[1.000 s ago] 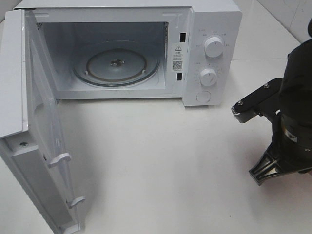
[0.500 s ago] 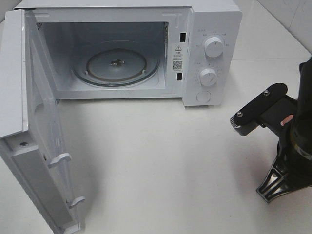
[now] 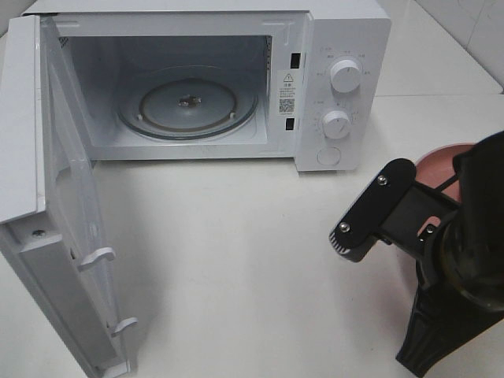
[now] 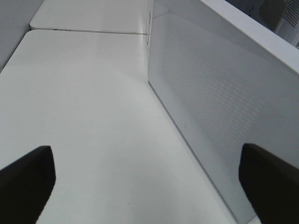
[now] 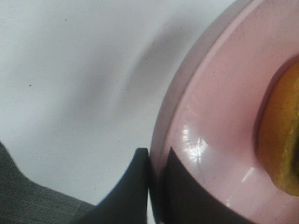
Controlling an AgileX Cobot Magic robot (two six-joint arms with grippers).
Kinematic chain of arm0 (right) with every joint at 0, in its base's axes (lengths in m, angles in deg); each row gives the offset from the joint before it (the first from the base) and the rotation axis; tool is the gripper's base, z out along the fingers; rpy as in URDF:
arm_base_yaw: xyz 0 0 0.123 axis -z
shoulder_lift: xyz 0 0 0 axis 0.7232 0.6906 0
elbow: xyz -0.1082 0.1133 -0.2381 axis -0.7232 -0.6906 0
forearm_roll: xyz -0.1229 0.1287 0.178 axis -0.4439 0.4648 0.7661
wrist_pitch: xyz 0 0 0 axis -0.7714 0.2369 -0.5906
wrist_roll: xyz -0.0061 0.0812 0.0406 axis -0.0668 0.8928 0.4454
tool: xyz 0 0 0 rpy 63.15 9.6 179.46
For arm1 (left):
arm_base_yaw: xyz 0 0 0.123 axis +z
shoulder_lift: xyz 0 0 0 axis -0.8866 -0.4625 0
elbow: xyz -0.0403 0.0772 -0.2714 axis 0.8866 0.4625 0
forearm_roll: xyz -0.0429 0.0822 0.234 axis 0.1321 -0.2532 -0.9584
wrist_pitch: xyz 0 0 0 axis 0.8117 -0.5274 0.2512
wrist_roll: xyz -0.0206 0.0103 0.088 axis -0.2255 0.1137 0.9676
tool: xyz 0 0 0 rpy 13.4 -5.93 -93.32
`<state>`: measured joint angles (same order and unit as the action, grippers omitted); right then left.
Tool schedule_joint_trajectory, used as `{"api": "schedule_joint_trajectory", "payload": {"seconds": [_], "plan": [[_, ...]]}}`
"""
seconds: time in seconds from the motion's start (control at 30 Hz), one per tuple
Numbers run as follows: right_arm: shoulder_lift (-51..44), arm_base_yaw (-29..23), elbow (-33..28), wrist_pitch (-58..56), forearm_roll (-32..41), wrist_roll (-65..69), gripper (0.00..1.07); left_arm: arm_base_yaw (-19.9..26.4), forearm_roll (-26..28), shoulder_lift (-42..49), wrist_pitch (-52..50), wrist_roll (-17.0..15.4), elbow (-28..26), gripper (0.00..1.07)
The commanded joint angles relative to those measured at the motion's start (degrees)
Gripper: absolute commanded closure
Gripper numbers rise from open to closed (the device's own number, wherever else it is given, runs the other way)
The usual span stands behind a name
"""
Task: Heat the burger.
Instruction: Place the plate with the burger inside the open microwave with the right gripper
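Right claw (image 5: 152, 161): clamped together on the rim of the pink plate (image 5: 210, 107), one finger outside the rim, one inside. Carries the burger (image 5: 280, 140) on that plate, its bun showing at the edge of the wrist view.

Against a second ago: right arm (image 3: 465, 260) looms larger and reaches further toward the middle in the high view. Plate now shows behind it at the right edge, where none showed before. Soft shadow on the bench (image 3: 236, 260) beside the rim. Reads as plate lifted and transport begun.

Well apart as yet from the microwave (image 3: 346, 39). Door (image 3: 47, 197) swung wide, glass turntable (image 3: 187, 102) bare.

Left claw (image 4: 147, 186): spread wide, holding nothing, beside the microwave's perforated white panel (image 4: 210, 107).

Outstanding: plate in, door shut, dial (image 3: 336, 124) set.
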<state>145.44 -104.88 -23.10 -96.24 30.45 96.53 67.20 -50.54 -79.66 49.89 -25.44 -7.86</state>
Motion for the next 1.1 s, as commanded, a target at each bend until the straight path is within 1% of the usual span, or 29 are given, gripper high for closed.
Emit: {"api": "schedule_joint_trajectory", "payload": {"seconds": [0.03,0.07,0.2,0.27,0.37,0.43,0.47,0.6,0.87,1.1], "plan": [[-0.5,-2.1,-0.2,-2.9,-3.5,-0.7,1.07,-0.1,-0.1,1.1,-0.5,0.1,0.2,0.06],[-0.5,-3.7,-0.2,-2.9,-3.5,-0.7,1.07,-0.1,-0.1,1.1,-0.5,0.1,0.2,0.06],[-0.5,-5.7,-0.2,-2.9,-3.5,-0.7,1.07,-0.1,-0.1,1.1,-0.5,0.1,0.2,0.06],[-0.5,-8.7,-0.2,-2.9,-3.5,-1.5,1.07,-0.1,-0.1,1.1,-0.5,0.1,0.2,0.06],[-0.5,-9.2,-0.2,-2.9,-3.4,-2.1,1.07,-0.1,-0.1,1.1,-0.5,0.1,0.2,0.06],[-0.5,-11.5,-0.2,-2.9,-2.5,-5.0,1.07,-0.1,-0.1,1.1,-0.5,0.1,0.2,0.06],[-0.5,-11.5,-0.2,-2.9,-2.5,-5.0,1.07,-0.1,-0.1,1.1,-0.5,0.1,0.2,0.06],[-0.5,-14.4,-0.2,-2.9,-2.6,-6.5,1.07,-0.1,-0.1,1.1,-0.5,0.1,0.2,0.06],[-0.5,-17.0,-0.2,-2.9,-2.8,-7.0,1.07,-0.1,-0.1,1.1,-0.5,0.1,0.2,0.06],[-0.5,-17.5,-0.2,-4.5,-2.8,-8.0,1.07,-0.1,-0.1,1.1,-0.5,0.1,0.2,0.06]]}}
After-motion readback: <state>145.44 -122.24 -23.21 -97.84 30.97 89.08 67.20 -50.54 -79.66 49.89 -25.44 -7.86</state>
